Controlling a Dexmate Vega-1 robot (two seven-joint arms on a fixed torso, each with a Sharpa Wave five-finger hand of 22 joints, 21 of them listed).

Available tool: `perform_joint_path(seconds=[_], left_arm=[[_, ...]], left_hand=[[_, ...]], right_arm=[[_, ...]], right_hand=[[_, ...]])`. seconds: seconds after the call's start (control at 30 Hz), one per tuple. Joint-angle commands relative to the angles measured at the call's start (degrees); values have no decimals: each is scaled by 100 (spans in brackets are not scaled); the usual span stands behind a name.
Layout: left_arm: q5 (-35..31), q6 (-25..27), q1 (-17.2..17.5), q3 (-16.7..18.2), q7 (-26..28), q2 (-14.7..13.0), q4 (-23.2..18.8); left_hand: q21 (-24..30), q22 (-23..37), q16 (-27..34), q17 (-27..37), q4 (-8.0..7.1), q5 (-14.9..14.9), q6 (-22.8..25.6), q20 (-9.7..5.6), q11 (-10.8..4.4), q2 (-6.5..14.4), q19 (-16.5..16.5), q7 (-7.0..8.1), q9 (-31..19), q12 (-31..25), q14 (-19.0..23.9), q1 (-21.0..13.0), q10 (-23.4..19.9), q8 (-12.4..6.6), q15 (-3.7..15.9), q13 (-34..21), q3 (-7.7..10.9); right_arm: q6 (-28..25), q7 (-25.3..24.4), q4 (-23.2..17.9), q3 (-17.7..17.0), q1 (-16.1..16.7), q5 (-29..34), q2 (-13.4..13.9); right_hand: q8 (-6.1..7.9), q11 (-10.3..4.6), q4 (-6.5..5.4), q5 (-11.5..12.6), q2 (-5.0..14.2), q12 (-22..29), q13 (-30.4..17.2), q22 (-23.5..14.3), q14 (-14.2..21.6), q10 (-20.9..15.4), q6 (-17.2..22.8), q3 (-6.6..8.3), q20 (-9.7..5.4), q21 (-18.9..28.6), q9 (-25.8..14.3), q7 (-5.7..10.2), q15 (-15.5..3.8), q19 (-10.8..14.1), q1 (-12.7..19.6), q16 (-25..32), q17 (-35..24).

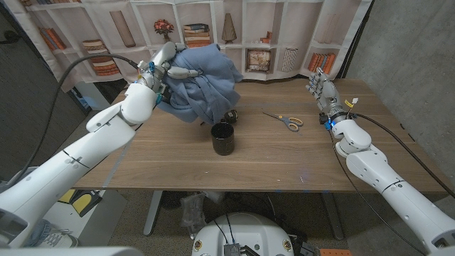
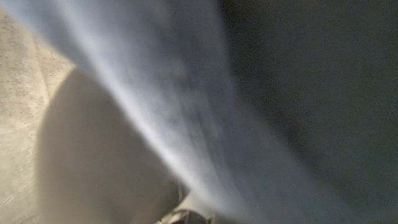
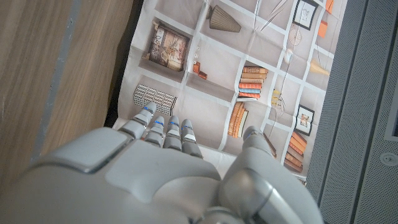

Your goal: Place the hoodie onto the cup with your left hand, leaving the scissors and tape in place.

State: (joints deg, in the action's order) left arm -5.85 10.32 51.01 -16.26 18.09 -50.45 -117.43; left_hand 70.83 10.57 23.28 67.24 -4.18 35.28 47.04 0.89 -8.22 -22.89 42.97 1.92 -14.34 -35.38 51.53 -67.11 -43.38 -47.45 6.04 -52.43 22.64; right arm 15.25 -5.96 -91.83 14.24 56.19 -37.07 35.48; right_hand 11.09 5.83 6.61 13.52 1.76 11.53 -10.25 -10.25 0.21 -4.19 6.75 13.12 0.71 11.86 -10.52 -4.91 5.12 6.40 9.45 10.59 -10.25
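A: How is the bunched blue fabric hoodie [image 1: 202, 82] being carried?

B: It is being gripped and held aloft by the left robot hand [image 1: 169, 65], its folds hanging just behind and above the black cylindrical cup [image 1: 223, 139] that is standing on the wooden table [image 1: 284, 160]. The lift is judged to be giving the cloth clearance over the rim before it is lowered.

A: And the other arm?

B: The right robot hand [image 1: 321, 89] is being kept at the table's far right, fingers apart and upright, nothing held. It is presumably being parked there so that the yellow-handled scissors [image 1: 285, 121] are left undisturbed between it and the cup.

A: Where is the tape?

B: A dark object is being partly hidden under the hoodie's hem, just behind the cup; whether it is the tape cannot be told.

A: What is being added by the wrist views?

B: In the left wrist view, blurred blue cloth [image 2: 186, 112] is being pressed close to the lens. In the right wrist view, the spread fingers [image 3: 165, 132] are being shown against a printed bookshelf backdrop [image 3: 261, 81], confirming an empty grasp.
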Motion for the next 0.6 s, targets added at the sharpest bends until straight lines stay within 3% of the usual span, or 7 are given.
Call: perform_joint_path(seconds=[0.03, 0.6], left_arm=[[212, -499, 0, 37, -280, 76, 116], [784, -1051, -31, 152, -743, 121, 385]], left_hand=[[41, 7, -3, 30, 1398, 9, 691, -1327, -3, 2015, 508, -162, -2770, -1, 167, -1992, -54, -39, 397, -26, 2079], [88, 2, -28, 48, 1403, 1, 686, -1329, 12, 2019, 474, -191, -2792, -2, 160, -1998, -75, -55, 393, -57, 2098]], right_arm=[[-49, -57, -61, -9, 14, 15, 27], [-95, -83, -91, -26, -22, 31, 52]], right_hand=[[7, -1, 1, -37, 33, 39, -29, -30, 48, -5, -17, -14, 4, -12, -20, 2, 14, 59, 21, 16, -28], [2, 2, 0, -41, 38, 39, -29, -31, 97, -7, -28, -17, 12, -15, -20, 4, 7, 61, 21, 32, -30]])
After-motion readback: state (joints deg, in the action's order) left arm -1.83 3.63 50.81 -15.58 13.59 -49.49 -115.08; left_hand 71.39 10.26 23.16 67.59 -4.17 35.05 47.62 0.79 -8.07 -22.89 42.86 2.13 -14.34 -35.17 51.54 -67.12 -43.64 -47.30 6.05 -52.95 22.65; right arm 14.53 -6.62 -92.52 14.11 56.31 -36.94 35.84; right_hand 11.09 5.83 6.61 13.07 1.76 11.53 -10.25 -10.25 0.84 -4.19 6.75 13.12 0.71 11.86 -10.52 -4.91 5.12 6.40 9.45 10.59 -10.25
